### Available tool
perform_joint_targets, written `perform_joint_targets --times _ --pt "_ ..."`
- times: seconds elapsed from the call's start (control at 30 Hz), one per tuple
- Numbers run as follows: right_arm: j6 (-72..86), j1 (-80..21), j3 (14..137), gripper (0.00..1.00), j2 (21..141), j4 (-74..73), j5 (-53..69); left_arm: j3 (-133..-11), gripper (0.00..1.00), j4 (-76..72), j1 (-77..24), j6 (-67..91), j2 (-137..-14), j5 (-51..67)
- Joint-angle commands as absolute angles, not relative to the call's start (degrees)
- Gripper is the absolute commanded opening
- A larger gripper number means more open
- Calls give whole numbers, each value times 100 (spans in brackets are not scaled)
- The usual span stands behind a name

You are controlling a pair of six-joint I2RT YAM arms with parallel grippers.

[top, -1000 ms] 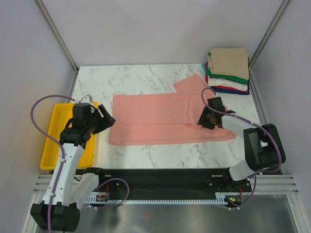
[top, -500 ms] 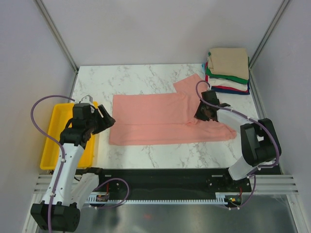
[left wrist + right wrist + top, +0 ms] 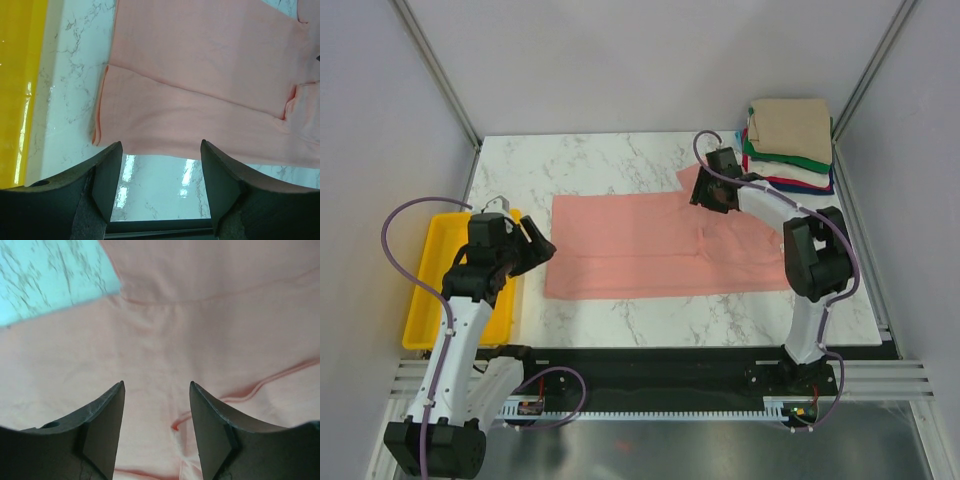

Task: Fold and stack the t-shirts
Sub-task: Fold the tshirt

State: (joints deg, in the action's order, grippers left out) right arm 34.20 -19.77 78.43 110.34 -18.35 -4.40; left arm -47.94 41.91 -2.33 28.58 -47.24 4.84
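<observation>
A soft salmon-pink shirt (image 3: 650, 250) lies spread on the marbled bench (image 3: 580, 165) — folded shirts (image 3: 790, 145) stacked in the far right corner. The left tool (image 3: 161, 150) at its hem and the right tool (image 3: 156, 387) over its sleeve are both released.

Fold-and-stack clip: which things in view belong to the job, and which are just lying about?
Job: pink shirt, spread flat; folded shirt stack, far right corner.
Lying about: yellow tray, left edge.

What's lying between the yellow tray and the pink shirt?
Only bare marble table separates the yellow tray from the pink shirt; the left wrist view shows it.
</observation>
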Motion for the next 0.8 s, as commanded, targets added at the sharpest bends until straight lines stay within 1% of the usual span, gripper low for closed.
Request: perform_joint_targets --times 0.0,0.07,0.13,0.27,0.3,0.37,0.4,0.5,0.7,0.77 --pt "2972 -1960 8812 62 11231 -2135 -931 -4799 71 4104 -202 2610 -4632 562" --pt "2770 -1960 9270 63 11573 -2320 -1089 -4799 71 4113 -202 2610 -4632 580" --pt "2453 -1960 10061 63 11864 -2556 -1291 -4799 71 4104 -202 2610 -4641 615" --pt "2048 -1960 11090 63 12855 -2619 -1915 -4790 71 4078 -202 2610 -4649 642" --pt "1996 -1960 11518 64 13041 -2654 -2090 -4790 71 4078 -202 2610 -4667 659" --pt "1872 -1942 11968 68 13593 -2768 -2293 -4790 71 4087 -202 2602 -4693 677" --pt "1846 -1925 12380 72 13753 -2795 -2381 -4781 70 4087 -202 2602 -4719 694" --pt "1802 -1890 13118 78 14369 -2812 -2356 -4781 70 4078 -202 2593 -4755 721" --pt "1758 -1890 14254 84 15380 -2795 -2267 -4764 70 4069 -202 2593 -4816 738" --pt "1775 -1890 14317 84 15503 -2760 -2329 -4772 69 4087 -202 2593 -4860 756"
